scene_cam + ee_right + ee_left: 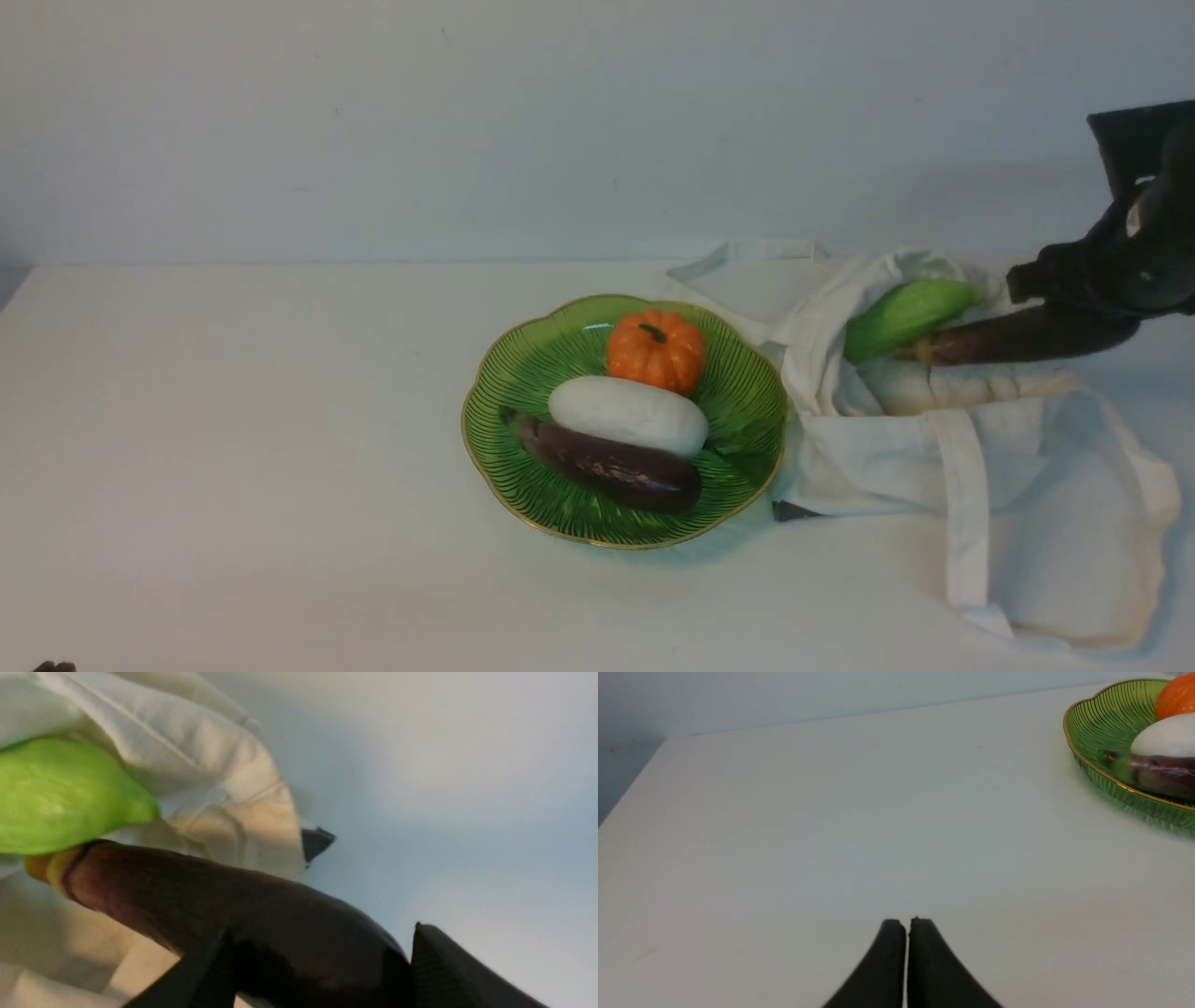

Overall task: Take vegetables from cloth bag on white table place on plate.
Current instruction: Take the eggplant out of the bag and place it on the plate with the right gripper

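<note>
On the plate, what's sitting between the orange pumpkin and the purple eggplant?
The white oblong vegetable lies between the orange pumpkin and the purple eggplant on the plate. The front view shows this best.

plate (pixel 1101 723) cut off at edge, gourd (pixel 910 317) half hidden in bag (pixel 1046 467)

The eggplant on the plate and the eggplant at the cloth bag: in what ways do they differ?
The plate's eggplant lies free on the green plate; the bag's eggplant is clamped in the right gripper. The plate's eggplant lies beside the white oblong vegetable; the bag's eggplant is held over the cloth bag, its stem end next to the green gourd. Both are long, dark purple and glossy.
</note>
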Tool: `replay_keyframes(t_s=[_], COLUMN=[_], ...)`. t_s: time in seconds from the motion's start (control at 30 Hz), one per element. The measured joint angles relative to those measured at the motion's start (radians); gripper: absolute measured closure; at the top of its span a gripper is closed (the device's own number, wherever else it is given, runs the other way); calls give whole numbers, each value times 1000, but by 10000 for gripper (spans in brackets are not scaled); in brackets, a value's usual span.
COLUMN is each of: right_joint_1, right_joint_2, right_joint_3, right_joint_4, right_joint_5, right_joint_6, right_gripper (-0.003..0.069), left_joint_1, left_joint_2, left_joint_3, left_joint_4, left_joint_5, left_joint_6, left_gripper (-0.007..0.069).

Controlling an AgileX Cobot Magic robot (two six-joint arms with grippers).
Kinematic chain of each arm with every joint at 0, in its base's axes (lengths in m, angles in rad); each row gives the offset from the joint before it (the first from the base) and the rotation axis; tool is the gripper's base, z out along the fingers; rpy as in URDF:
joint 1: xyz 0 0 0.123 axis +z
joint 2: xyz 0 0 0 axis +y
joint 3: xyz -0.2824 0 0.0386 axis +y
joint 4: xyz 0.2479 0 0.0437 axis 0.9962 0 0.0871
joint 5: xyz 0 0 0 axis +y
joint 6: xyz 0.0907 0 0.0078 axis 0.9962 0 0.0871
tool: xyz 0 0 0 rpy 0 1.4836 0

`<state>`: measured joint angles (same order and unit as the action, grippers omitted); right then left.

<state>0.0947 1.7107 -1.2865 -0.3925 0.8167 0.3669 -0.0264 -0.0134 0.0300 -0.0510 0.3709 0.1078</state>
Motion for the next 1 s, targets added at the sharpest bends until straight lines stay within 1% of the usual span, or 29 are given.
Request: replay_keyframes(t_s=[0.23, 0.37, 0.47, 0.53, 0.57, 0.67, 0.7, 0.73, 0.77, 0.8, 0.83, 0.93, 0.97, 1.0], right_joint_1=[0, 0, 0, 13, 24, 106, 137, 143, 181, 225, 231, 343, 343, 377], right_joint_2=[-152, -264, -324, -358, -363, -343, -326, -322, -295, -258, -253, -129, -129, -79], right_joint_3=[0, 0, 0, 0, 0, 0, 0, 0, 0, 0, 0, 0, 0, 0], right_joint_4=[-1, 43, 115, 215, 239, 359, 387, 392, 421, 436, 439, 449, 449, 447], right_joint_5=[83, 143, 149, 148, 148, 133, 120, 113, 89, 57, 52, -83, -91, -143], right_joint_6=[-2, -3, -3, -15, -26, -55, -54, -54, -42, -19, -16, 83, 88, 120], right_gripper=[220, 222, 223, 223, 223, 223, 223, 223, 223, 223, 223, 223, 223, 223], left_joint_1=[0, 0, 0, 0, 0, 0, 0, 0, 0, 0, 0, 0, 0, 0], left_joint_2=[0, 0, 0, 0, 0, 0, 0, 0, 0, 0, 0, 0, 0, 0], left_joint_3=[0, 0, 0, 0, 0, 0, 0, 0, 0, 0, 0, 0, 0, 0], left_joint_4=[0, 0, 0, 0, 0, 0, 0, 0, 0, 0, 0, 0, 0, 0], left_joint_5=[0, 0, 0, 0, 0, 0, 0, 0, 0, 0, 0, 0, 0, 0], left_joint_6=[0, 0, 0, 0, 0, 0, 0, 0, 0, 0, 0, 0, 0, 0], left_gripper=[629, 629, 629, 629, 629, 629, 629, 629, 629, 629, 629, 629, 629, 629])
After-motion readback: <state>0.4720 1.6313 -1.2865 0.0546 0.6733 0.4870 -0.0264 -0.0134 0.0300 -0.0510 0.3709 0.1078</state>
